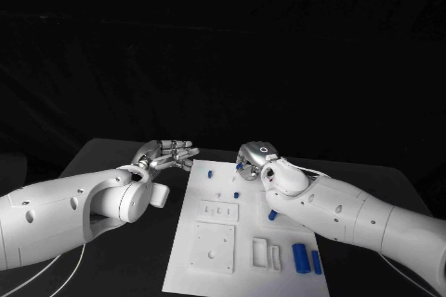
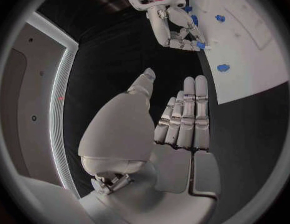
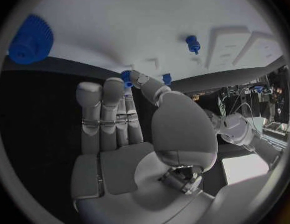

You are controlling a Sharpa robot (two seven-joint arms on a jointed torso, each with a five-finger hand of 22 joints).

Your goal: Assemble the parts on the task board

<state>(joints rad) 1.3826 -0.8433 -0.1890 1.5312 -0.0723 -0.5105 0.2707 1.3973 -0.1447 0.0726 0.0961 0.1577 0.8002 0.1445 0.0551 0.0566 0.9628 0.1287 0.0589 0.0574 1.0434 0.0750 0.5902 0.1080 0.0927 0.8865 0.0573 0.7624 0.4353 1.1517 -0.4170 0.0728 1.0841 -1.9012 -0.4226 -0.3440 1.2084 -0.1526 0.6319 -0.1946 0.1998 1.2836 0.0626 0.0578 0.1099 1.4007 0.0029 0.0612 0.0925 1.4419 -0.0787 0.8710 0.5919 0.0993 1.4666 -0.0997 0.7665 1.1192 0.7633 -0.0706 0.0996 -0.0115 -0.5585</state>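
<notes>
The right hand (image 1: 252, 156) pinches a small blue gear-like part (image 3: 126, 76) between thumb and fingertip over the far edge of the white task board (image 1: 214, 271) on the black bench (image 1: 111, 155). The left hand (image 1: 167, 154) hovers beside the board's left edge, fingers straight, slightly apart, holding nothing.

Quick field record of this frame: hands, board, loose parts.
left hand: open, fingers straight, over the black table beside the board's far left corner, holding nothing
right hand: pinches a small blue part at the fingertips, above the board's far end
task board: white, lying flat at table centre
loose parts: two blue cylinders side by side at the board's near right; a blue gear on the board
</notes>
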